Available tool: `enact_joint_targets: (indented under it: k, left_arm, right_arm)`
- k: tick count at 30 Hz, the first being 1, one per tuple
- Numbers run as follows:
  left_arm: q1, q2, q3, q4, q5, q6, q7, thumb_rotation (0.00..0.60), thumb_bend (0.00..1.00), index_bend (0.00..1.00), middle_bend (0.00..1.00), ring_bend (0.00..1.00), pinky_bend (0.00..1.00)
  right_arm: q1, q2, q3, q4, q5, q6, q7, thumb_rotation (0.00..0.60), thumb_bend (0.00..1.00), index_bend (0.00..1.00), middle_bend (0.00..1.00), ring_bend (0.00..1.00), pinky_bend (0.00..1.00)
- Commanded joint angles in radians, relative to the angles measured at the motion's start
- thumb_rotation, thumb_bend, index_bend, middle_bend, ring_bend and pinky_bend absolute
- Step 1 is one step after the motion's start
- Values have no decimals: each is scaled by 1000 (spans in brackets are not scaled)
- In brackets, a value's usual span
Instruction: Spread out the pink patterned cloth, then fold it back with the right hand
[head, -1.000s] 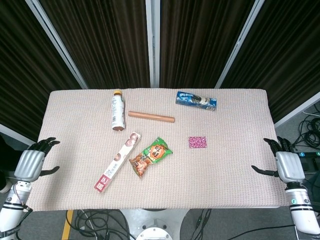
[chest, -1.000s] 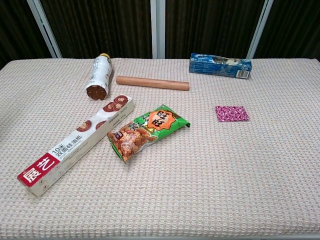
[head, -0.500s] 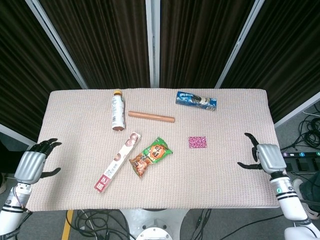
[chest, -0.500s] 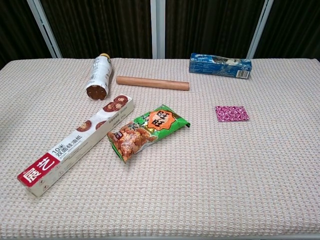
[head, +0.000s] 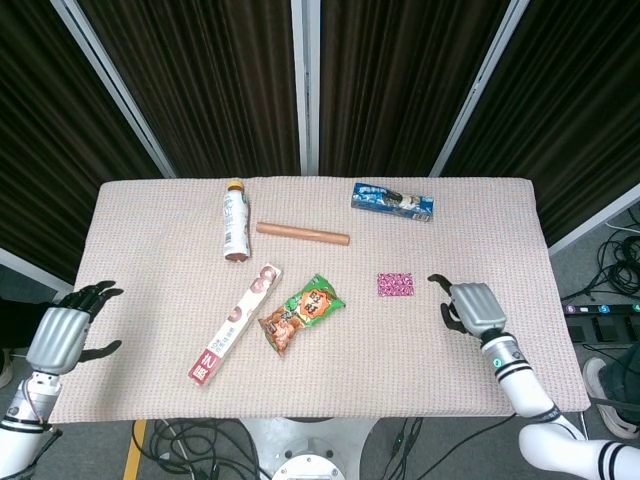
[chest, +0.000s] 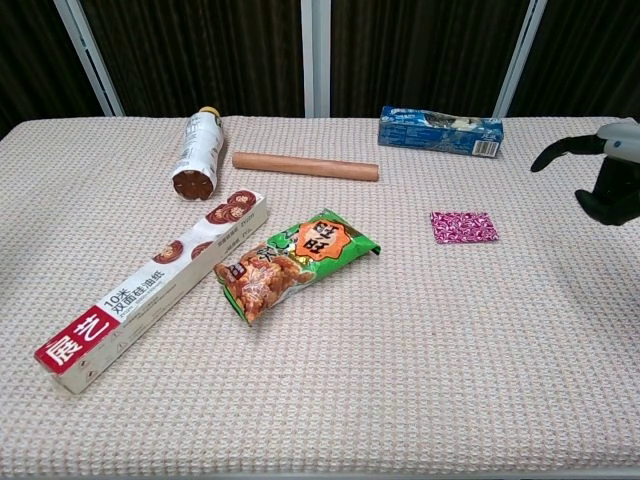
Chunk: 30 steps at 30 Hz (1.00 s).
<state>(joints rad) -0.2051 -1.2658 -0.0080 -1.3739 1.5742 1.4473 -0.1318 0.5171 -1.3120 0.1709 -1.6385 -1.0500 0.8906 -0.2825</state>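
Right hand (head: 470, 306) above the table (head: 400, 380), fingers apart, holding nothing. Just to its left, not touching: pink patterned cloth (head: 396, 284), folded small and flat. Farther left: snack bag (head: 302, 313), then long foil box (head: 236, 322). Beyond the cloth, toward the far edge: blue packet (head: 392, 201), wooden rod (head: 302, 233), bottle (head: 234, 219) on its side. Far across, at the opposite table edge: left hand (head: 62, 336), fingers spread, empty.
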Motion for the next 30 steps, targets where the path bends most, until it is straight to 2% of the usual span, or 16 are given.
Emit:
enact_joint_targets:
  k: [1,10,15,21,30]
  left_arm:
    - [2,3,1,1,1,2,-4,600,34,286,287,237,335]
    - [4,5,4,6,8,5,-18,600,34,286,287,237,335]
    - [5,6,3,13,5,3,-26,600,34,286,287,237,335]
    - [4,8,0,32,-7,-9,-42,600,34,286,287,237,335]
    - [0,10,-4,56,-19,-26,-57,600,34,286,287,237,335]
  right_arm:
    - [48,-50,4,6,85,-31,-51,600,682,189,1000,1000,1000]
    - [149,-137,-2,72,277,-56,-170,600,699,183,1000,1000,1000]
    - [205,-175,-17,110,388,-62,-234,600,750,183,1000,1000,1000]
    - [257,-206,-34,151,491,-86,-272,600,756,181,1000,1000,1000]
    - [315,-242,-59,207,545,-108,-296,600,757,178,1000,1000,1000]
